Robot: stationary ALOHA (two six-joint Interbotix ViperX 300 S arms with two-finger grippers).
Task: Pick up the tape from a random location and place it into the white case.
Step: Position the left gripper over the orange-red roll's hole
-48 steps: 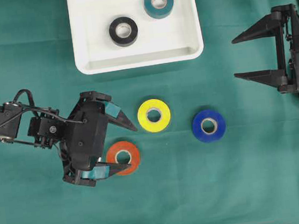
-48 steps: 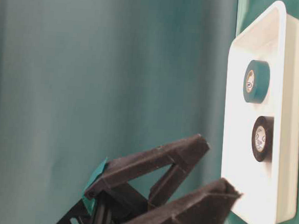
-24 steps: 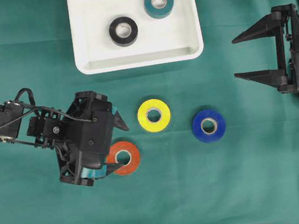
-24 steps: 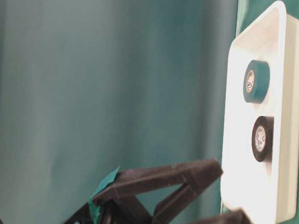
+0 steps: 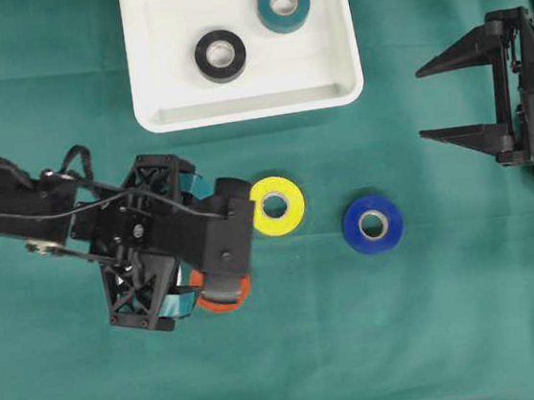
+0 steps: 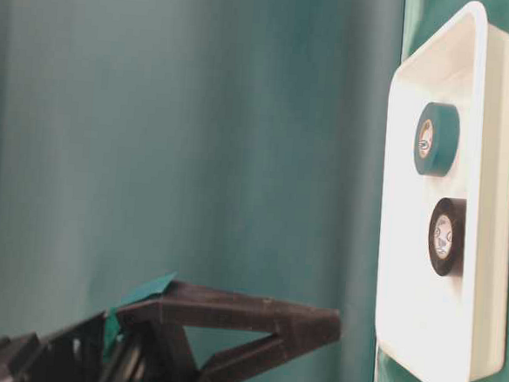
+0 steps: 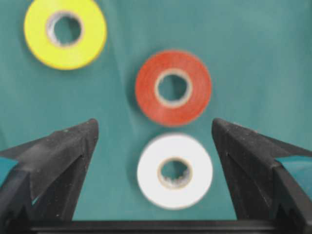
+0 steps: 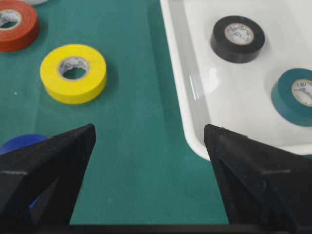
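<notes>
The white case [image 5: 140, 55] sits at the top centre with a black roll [image 5: 221, 56] and a teal roll [image 5: 283, 4] in it. On the green cloth lie a yellow tape [image 5: 277, 206], a blue tape [image 5: 373, 224] and an orange tape [image 5: 223, 303], which is mostly under my left arm. My left gripper [image 5: 187, 246] points down and is open. In the left wrist view a white tape [image 7: 174, 170] lies flat between its fingers [image 7: 73, 146], with the orange tape [image 7: 173, 87] just beyond. My right gripper [image 5: 419, 103] hangs open at the right edge, holding nothing.
In the table-level view one black finger [image 6: 254, 318] of the left gripper reaches toward the case's rim [image 6: 480, 215]. The right wrist view shows the case's corner [image 8: 195, 126] next to the right jaw, and the yellow roll [image 8: 74, 73] ahead on the cloth.
My left gripper has tipped downward and now covers most of the orange tape. Its jaws stay wide. The right arm and all the rolls have not moved.
</notes>
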